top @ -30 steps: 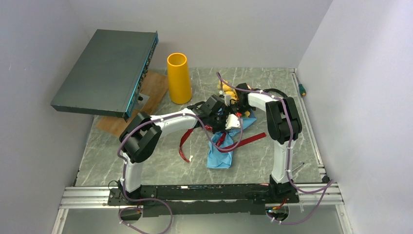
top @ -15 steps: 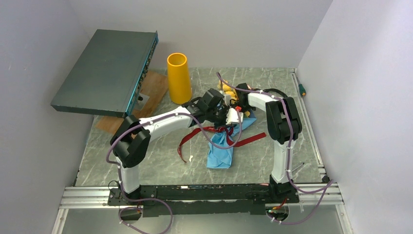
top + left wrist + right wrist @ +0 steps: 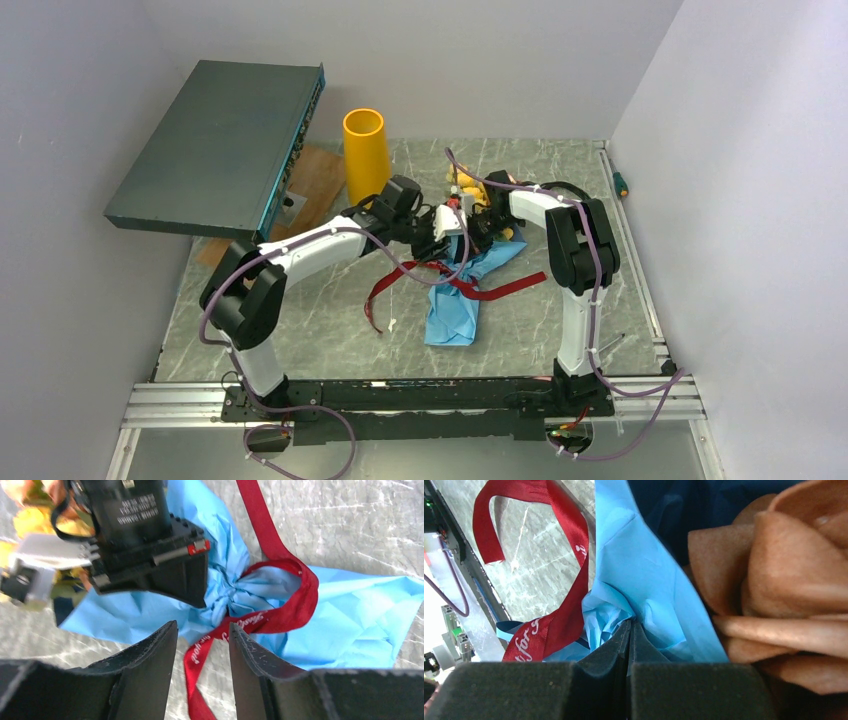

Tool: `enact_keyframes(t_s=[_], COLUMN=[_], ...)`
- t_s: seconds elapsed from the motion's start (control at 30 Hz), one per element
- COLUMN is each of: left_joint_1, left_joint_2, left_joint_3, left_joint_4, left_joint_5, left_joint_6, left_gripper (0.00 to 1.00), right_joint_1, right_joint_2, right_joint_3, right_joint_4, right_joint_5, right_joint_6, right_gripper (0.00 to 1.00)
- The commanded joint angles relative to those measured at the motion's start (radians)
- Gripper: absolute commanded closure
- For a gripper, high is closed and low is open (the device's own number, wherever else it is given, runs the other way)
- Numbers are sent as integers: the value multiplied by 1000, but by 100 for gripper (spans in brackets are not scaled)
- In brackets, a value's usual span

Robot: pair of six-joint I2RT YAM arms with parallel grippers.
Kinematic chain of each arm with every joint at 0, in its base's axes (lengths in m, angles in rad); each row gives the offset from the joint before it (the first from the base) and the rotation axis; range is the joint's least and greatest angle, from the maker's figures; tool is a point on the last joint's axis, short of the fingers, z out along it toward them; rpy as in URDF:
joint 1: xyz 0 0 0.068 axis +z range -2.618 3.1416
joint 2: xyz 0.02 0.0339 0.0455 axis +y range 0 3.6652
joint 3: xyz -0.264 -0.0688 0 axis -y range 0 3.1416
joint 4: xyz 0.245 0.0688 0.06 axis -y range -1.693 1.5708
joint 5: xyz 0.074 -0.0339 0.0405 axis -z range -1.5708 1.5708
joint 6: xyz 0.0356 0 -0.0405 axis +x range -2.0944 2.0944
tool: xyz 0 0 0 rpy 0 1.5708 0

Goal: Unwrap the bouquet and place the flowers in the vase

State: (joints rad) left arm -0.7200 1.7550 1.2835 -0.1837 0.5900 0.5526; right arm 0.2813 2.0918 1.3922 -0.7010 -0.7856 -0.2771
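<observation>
The bouquet lies mid-table with its crinkled blue paper spread loose. My right gripper is shut on a fold of that paper, just beside a brown-orange rose. The dark red ribbon still loops round the gathered neck of the paper. Its tail runs along the table between the fingers of my left gripper, which stands open and does not pinch it. Yellow flowers show behind the right gripper's black body. The orange-yellow vase stands upright at the back left, apart from both grippers.
A dark flat box leans at the back left over a wooden board. A green-handled tool lies by the right rail. The grey marble table is walled in on three sides.
My left gripper has opened and let go of the ribbon, and its arm has swung back and left toward the vase. The right gripper has kept its hold.
</observation>
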Motion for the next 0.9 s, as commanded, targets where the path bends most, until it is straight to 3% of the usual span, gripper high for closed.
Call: enact_keyframes(t_s=[0.0,0.2,0.57,0.87], left_joint_1=[19,22,17,-30], left_joint_2=[-36,-48,-15,-61], left_joint_3=[-45,-124,-84,-109], left_joint_4=[36,40,1,18], left_joint_5=[1,22,59,17], left_joint_6=[-61,-2,38,62], left_gripper=[51,51,54,56], right_joint_1=[3,4,5,3], right_joint_2=[44,9,-69,-158], right_joint_3=[-23,-1,127,207], right_joint_4=[-35,-56,-165,-316], right_joint_5=[124,84,-23,-72], right_joint_6=[-48,-47,-12,-59], right_gripper=[100,98,49,43])
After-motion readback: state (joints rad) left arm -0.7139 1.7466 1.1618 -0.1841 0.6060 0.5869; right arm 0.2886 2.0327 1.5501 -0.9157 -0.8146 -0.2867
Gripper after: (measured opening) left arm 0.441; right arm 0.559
